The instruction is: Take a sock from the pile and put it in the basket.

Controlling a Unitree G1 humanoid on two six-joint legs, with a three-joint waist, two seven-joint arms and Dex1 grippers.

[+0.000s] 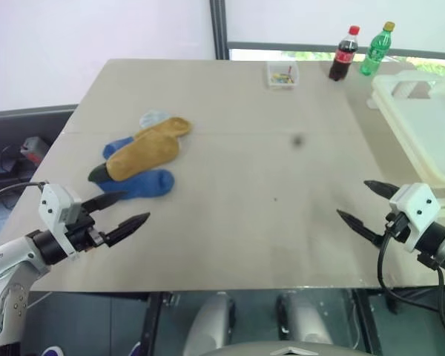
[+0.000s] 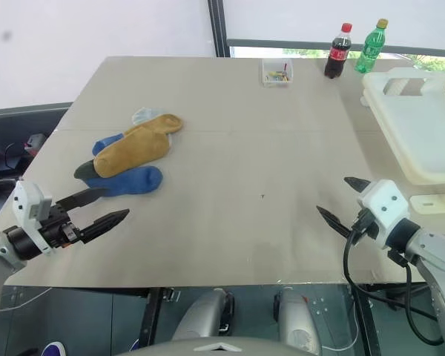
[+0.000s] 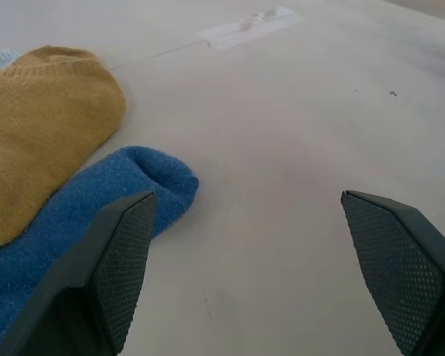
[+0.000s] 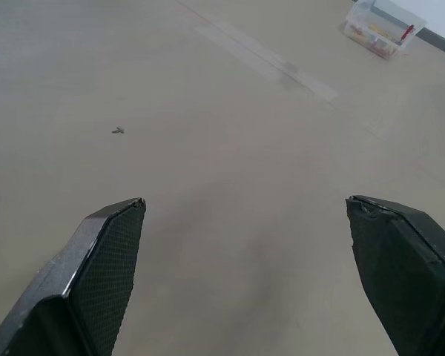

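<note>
The pile of socks lies on the tabletop, on the robot's left side. A big yellow sock lies on top of blue socks, and a pale sock peeks out behind it. The left gripper hangs near the pile, just in front of the blue sock. Its fingers are spread wide and hold nothing. The right gripper hangs over the bare tabletop, well apart from the pile. Its fingers are spread wide too and hold nothing. The basket sits at the right edge, past the right gripper. At the far side stand a small clear box, a dark bottle and a green bottle. Nothing stands between the left gripper and the pile.
</note>
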